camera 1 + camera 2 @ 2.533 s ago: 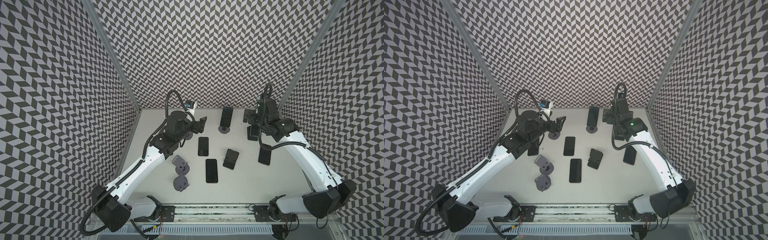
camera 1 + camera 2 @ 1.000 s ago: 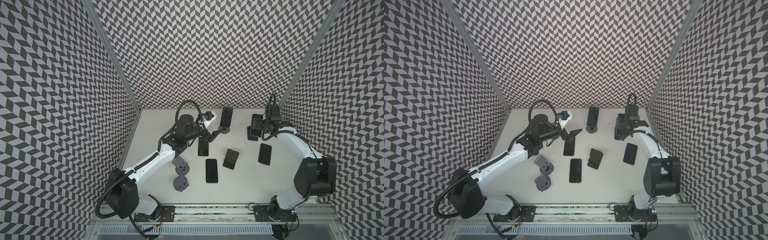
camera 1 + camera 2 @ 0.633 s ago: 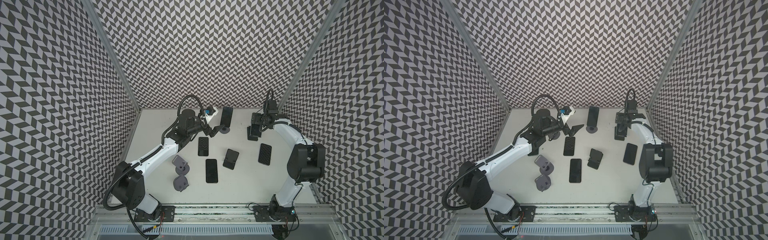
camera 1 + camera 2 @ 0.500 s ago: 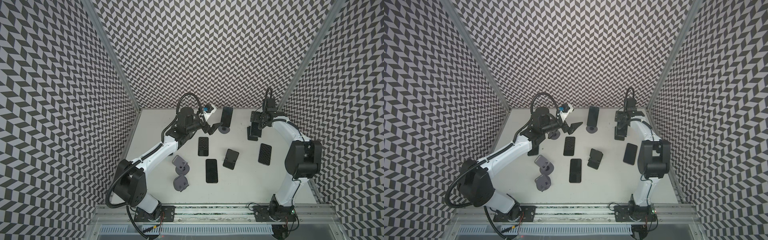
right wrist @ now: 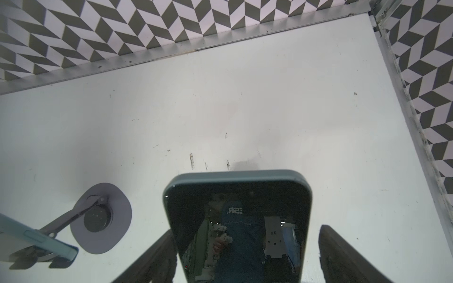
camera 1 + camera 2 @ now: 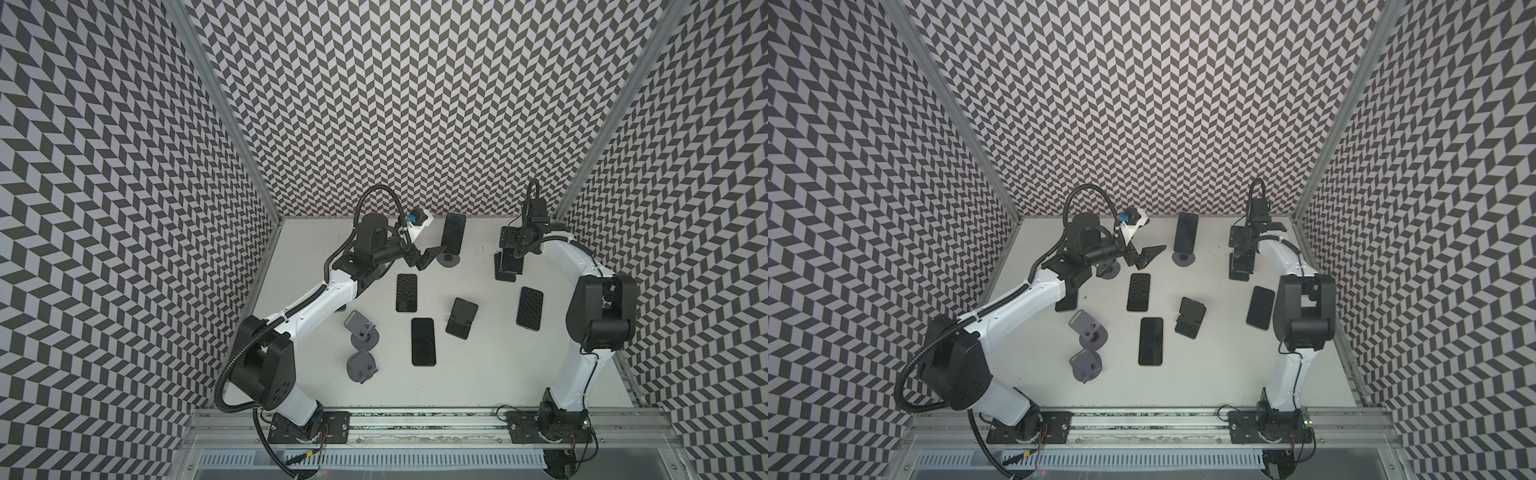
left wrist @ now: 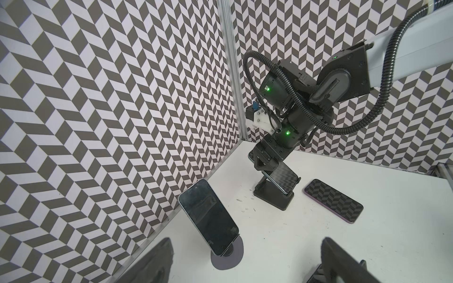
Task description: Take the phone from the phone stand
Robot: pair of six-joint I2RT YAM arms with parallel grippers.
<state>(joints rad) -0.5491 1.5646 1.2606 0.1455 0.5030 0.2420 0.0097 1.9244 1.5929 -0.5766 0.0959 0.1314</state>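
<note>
Straddling the propped phone (image 5: 237, 196), the right claw (image 5: 246, 230) was seen with its jaws apart, nothing clamped.
Over the white table (image 6: 478, 374), the left claw (image 7: 246, 241), also apart, was held near a second phone (image 7: 208, 215), which could be knocked. At the back right, the black phone stand (image 7: 273, 196) could be dragged or tipped if the phone were pulled sideways instead of lifted from its lip. The glossy phone could be twisted loose, since one finger (image 5: 157, 259) was nearly at its edge while the other was kept clear.

chevron walls (image 6: 395, 104) on three sides | white table (image 6: 478, 374) | metal rail (image 6: 415, 419) in front
</note>
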